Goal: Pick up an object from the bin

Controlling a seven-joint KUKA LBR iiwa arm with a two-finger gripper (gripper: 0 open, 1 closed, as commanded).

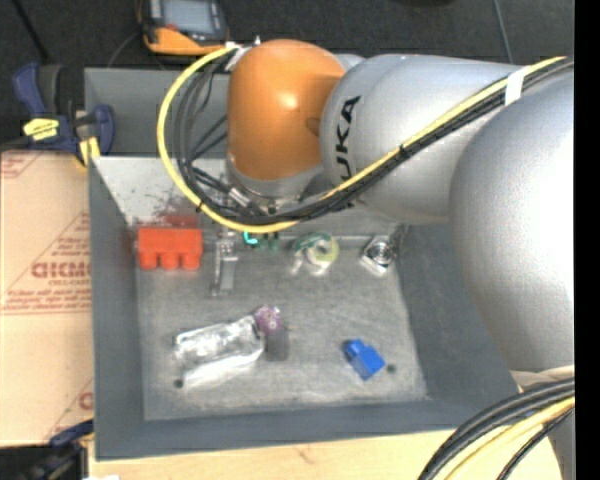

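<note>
Orange block lies at the back left of the bin, our pincer just beside its right edge; we cannot tell whether it is spread or pressed together

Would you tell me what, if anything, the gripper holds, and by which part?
Nothing is visibly held: the gripper hangs just right of the orange block, with no object in its grasp.

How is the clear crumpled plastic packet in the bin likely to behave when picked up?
The clear crumpled packet looks thin and creased, so it is probably floppy and light. Its glossy film may slip.
</note>
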